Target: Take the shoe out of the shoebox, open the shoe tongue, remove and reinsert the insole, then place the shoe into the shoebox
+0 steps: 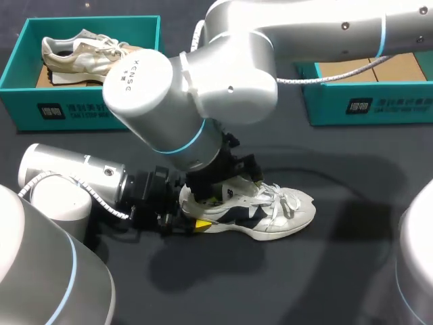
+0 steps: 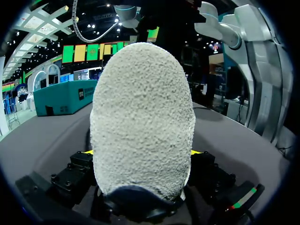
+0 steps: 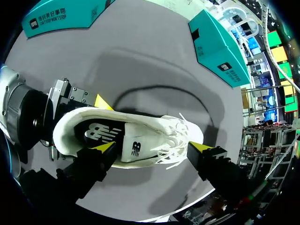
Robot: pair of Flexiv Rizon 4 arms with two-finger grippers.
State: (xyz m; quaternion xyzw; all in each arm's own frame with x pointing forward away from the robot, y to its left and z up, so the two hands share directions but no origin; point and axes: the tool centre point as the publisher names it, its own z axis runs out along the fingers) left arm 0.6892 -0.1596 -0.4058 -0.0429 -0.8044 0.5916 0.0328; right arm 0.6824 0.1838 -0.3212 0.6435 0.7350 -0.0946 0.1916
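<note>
Currently I see the white shoe (image 1: 270,213) lying on the dark table (image 1: 338,271), out of either box, with its toe toward my right side and its laces loose on top. My left arm comes in low from the left, and the left gripper (image 1: 181,217) is at the shoe's heel. In the left wrist view the shoe (image 2: 143,122) fills the middle as a pale, pebbly rounded mass. A sliver of yellow fingertip (image 2: 87,152) shows tight against one flank and another against the other, so I read those fingers as clamped on the heel from both sides.

My right arm reaches down from the upper right, and the right gripper (image 1: 233,184) hangs over the middle of the shoe. From the right wrist view its gripper (image 3: 152,147) is spread wide. One yellow fingertip (image 3: 105,147) is beside the collar and the other is out past the laces. I look straight down on the shoe (image 3: 140,140), where the white tongue lies flat and a dark insole shows in the opening.

At the table's far side, the teal right shoebox (image 1: 379,101) shows a cardboard floor. The teal left shoebox (image 1: 67,101) holds a beige shoe (image 1: 88,54). Both stand well apart from the white shoe.
</note>
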